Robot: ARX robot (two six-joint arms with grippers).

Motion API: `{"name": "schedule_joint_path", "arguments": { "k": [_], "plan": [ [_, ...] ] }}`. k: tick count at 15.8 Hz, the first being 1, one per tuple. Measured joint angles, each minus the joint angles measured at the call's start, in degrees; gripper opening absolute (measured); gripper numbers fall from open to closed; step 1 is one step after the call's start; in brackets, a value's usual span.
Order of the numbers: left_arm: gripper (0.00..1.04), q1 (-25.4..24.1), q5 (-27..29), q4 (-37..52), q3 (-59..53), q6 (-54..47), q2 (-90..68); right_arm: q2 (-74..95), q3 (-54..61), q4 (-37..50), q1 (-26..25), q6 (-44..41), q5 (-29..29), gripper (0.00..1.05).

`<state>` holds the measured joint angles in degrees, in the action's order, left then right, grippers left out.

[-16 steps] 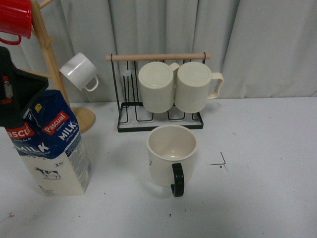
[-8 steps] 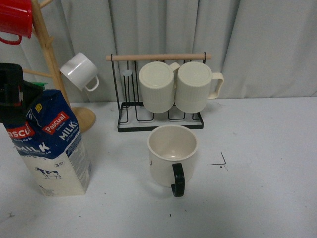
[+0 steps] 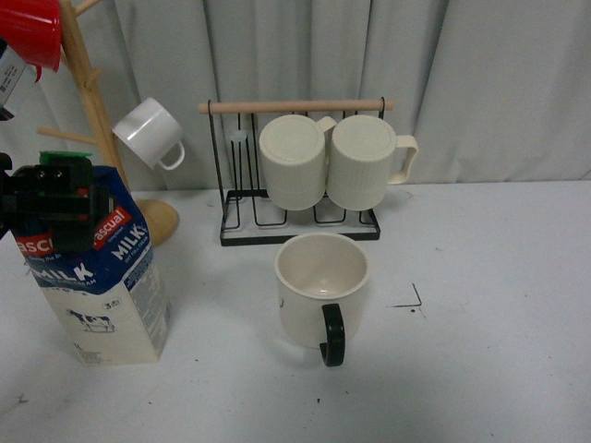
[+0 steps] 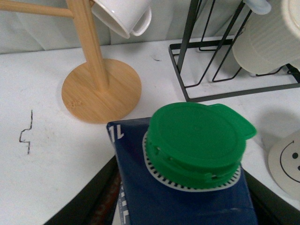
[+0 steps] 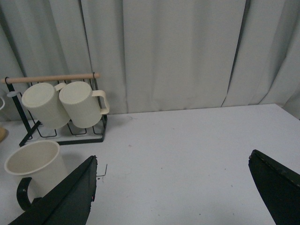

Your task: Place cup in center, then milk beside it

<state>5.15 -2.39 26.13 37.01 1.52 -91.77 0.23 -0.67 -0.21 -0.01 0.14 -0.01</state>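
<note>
listing left to right, front view.

red mug (image 3: 28, 32): hung at the top of the tree (image 3: 85, 101), partly cut by the frame edge.

tree: wooden, with a round base on the table (image 3: 499, 277).

white mug (image 3: 148, 132): hung tilted on a tree peg.

left gripper (image 3: 54, 196): black, at the top of the milk (image 3: 106, 295), covering part of the blue label. in the left wrist view its dark fingers (image 4: 82, 204) show on either side of the carton top. whether they press on it cannot be told.

milk: upright on the table at the far left, in front of the tree base and well apart from the cup. green cap (image 4: 197, 140) on.

rack (image 3: 295, 231): black wire with a wooden bar on top, at the back of the table.

ribbed mugs (image 3: 292, 161): two, side by side in the rack, on their sides, round ends toward the camera.

cup (image 3: 321, 288): upright and empty, just in front of the rack, black handle toward the camera. part of a smiley shows on its side in the left wrist view.

center (image 3: 392, 272): the cup stands inside the angle of the one mark (image 3: 411, 300) in view, which lies just right of it.

right gripper (image 5: 172, 157): seen only in the right wrist view. its fingers are spread wide with nothing between them, above bare table to the right of the cup.

curtain (image 3: 499, 83): grey, behind everything.
</note>
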Motion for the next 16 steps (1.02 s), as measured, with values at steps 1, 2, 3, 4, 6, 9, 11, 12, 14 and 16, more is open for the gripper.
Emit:
{"name": "schedule_joint_path", "arguments": {
  "k": [1, 2, 3, 4, 6, 9, 11, 12, 14, 16],
  "plan": [
    [0.5, 0.0, 0.61, 0.0, 0.04, 0.02, -0.02, 0.0, -0.02, 0.0, 0.0, -0.02, 0.0, 0.98],
    [0.43, 0.0, 0.79, 0.0, 0.07, 0.04, -0.02, 0.0, 0.0, 0.0, 0.0, -0.02, 0.0, 0.98],
    [0.29, 0.04, 0.92, -0.11, 0.24, 0.11, -0.02, 0.0, 0.0, 0.0, 0.0, -0.02, 0.0, 0.98],
    [0.16, 0.39, 1.27, -0.61, 0.44, 0.52, 0.0, 0.0, -0.02, 0.0, 0.0, -0.02, 0.0, 0.98],
    [0.06, 1.84, 2.54, -2.43, 1.36, 1.68, 0.52, 0.0, -0.02, 0.02, 0.0, -0.02, 0.0, 0.98],
    [0.06, 6.23, 6.49, -6.1, 4.11, 2.21, 0.79, 0.0, -0.02, 0.0, 0.0, -0.02, 0.0, 0.98],
    [0.05, 11.56, 8.94, -7.41, 6.43, 3.56, 0.96, 0.0, -0.02, 0.0, 0.0, 0.0, 0.0, 0.98],
    [0.05, 13.25, 9.97, -6.99, 7.56, 4.07, 0.96, 0.0, -0.02, 0.0, 0.0, 0.0, 0.0, 0.98],
    [0.05, 15.43, 10.45, -5.77, 9.94, 5.9, 0.83, 0.0, 0.0, 0.0, 0.0, -0.02, 0.0, 0.98],
    [0.05, 16.2, 13.05, -4.59, 10.49, 6.1, -0.7, 0.0, -0.02, 0.0, 0.0, -0.02, 0.0, 0.98]
  ]
}}
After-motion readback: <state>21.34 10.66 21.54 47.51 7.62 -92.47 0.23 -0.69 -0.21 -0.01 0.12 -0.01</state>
